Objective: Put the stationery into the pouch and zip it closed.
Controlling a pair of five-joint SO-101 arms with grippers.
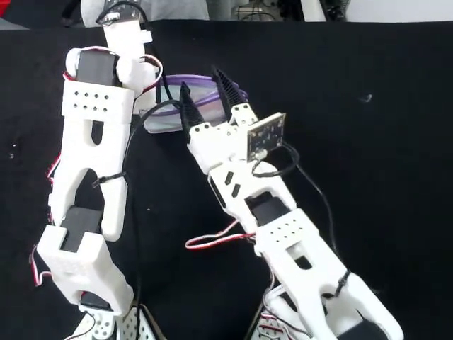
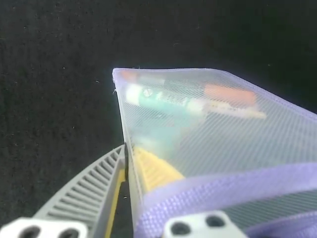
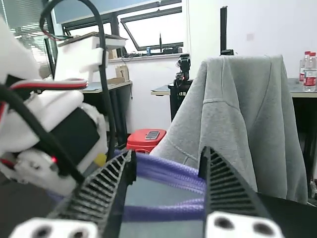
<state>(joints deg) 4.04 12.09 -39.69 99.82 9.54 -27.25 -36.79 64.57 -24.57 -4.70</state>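
A translucent mesh pouch with a purple zip band (image 1: 164, 119) sat near the far edge of the black cloth-covered table (image 1: 368, 177), left of the middle, between the tips of the two white arms.

The left gripper (image 2: 130, 158) was at one short end of the pouch. Its pale ribbed finger (image 2: 86, 191) lay against the outside of the mesh and the end seam ran down between the jaws, so they were pinching that end of the pouch. A yellow surface (image 2: 153, 171) showed through the mesh just beside the seam; whether it was a pad or something inside could not be told.

Through the mesh, at the end away from that gripper, lay a teal-and-white pen-like stick (image 2: 163, 99) and an orange-topped piece of stationery (image 2: 230, 93), close together and roughly parallel.

The right gripper (image 3: 169, 156) stood over the long zip edge. Its black ribbed fingers (image 1: 187, 110) were spread wide, one on each side of the purple band, which passed across the gap between them. Whether either finger touched the band could not be told, nor whether the zip was shut.

Behind the table a grey garment (image 3: 247, 119) hung over a chair.
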